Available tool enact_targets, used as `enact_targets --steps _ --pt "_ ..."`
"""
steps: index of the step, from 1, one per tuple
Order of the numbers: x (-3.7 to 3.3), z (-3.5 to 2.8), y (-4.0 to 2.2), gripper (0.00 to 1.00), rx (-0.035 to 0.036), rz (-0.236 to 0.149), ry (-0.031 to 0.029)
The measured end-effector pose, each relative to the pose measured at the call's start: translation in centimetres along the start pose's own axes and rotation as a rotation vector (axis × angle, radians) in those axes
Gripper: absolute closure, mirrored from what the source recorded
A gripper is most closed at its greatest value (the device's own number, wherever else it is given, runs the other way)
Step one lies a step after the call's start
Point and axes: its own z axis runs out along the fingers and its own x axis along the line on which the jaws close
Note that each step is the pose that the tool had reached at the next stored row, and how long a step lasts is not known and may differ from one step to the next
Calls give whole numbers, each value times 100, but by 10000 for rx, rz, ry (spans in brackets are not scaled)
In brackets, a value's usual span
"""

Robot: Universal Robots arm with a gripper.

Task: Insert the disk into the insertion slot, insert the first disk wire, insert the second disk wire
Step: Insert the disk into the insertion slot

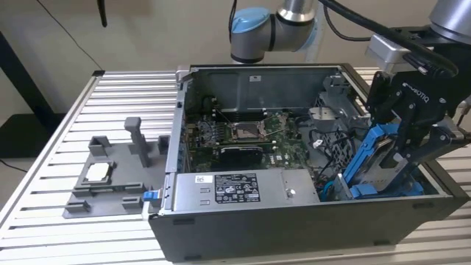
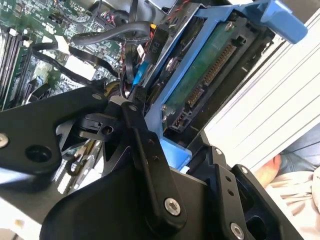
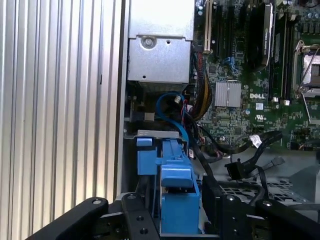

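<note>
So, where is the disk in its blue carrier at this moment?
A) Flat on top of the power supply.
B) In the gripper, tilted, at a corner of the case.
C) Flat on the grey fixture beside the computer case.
B: in the exterior view the gripper grips the disk, which leans with its lower end inside the computer case.

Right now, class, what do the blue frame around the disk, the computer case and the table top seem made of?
Blue frame: likely moulded plastic, uniform matte colour.
Computer case: seemingly painted sheet metal, grey with folded edges.
Table top: probably aluminium, pale ribbed slats with a dull sheen.
</note>
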Motion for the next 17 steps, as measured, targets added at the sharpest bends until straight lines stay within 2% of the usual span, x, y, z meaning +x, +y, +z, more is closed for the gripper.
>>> enact_targets --steps 1,5,6,7,11,15,17 --pt "0 1 0 45 17 9 -118" --pt "0 3 0 45 112 22 -844" --pt "2 0 1 45 127 28 -971" --pt "3 0 2 45 132 32 -1014" --pt "13 -8 1 45 117 32 -1031" --pt "14 -155 9 45 110 36 -1028" --pt "14 -180 10 45 112 36 -1029"
